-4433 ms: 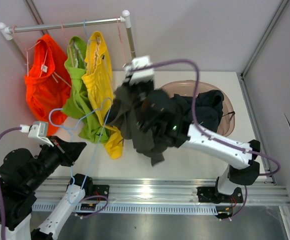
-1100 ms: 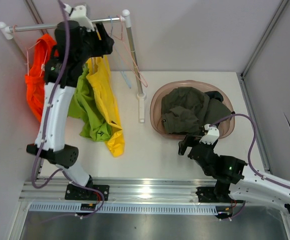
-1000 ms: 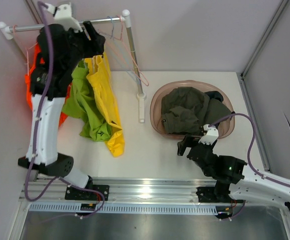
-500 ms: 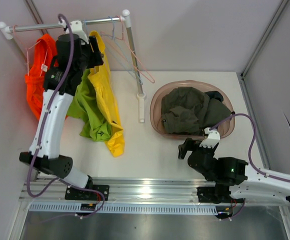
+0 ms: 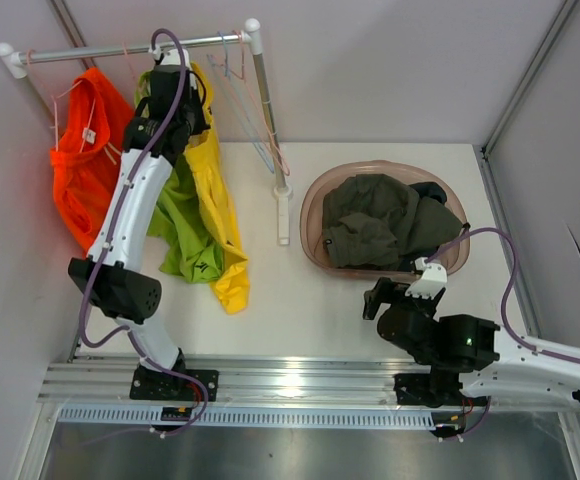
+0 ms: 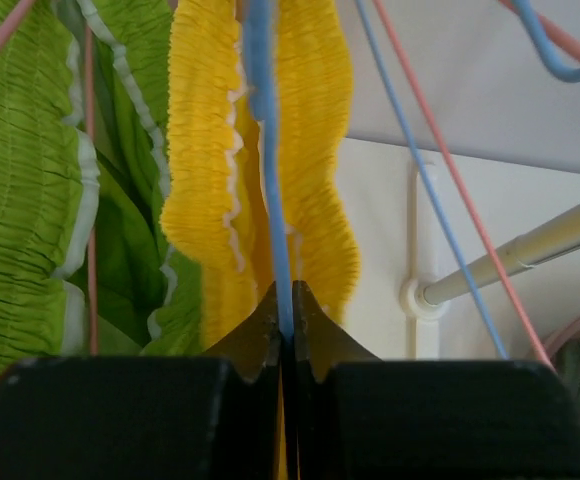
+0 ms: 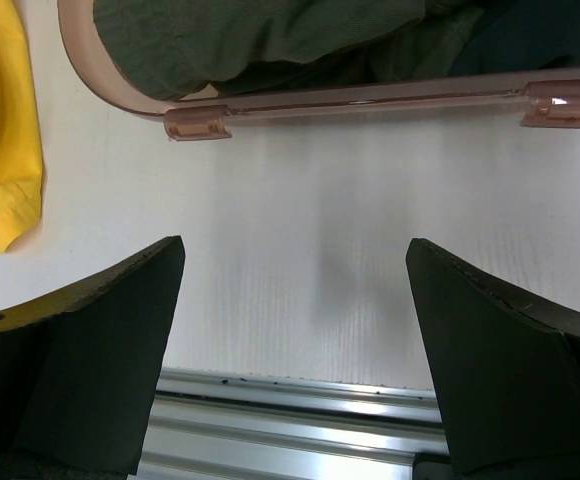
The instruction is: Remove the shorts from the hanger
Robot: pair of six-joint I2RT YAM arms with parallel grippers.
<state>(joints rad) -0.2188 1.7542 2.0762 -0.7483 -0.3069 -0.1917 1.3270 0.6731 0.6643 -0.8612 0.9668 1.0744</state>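
Swapped roles within a few seconds: up at the rail (image 5: 130,48) now with the left gripper (image 6: 283,305), which sat well in front of it a moment ago, and pinched shut on the blue hanger (image 6: 267,150) carrying the yellow shorts (image 6: 205,150), fingers together with the wire between them. Still hanging under the rail: orange shorts (image 5: 85,170) toward its left end, then lime green shorts (image 6: 30,200), then the yellow. No longer carried beside the rail but dropped well to its right in the pink basin (image 7: 370,97): dark olive shorts (image 5: 370,215), with black shorts (image 5: 435,195) behind. Pulled back near the basin with the right gripper (image 7: 285,250), fingers spread wide on nothing. Means two pairs off and three left; likely next, lifting the yellow pair's hook clear of the rail
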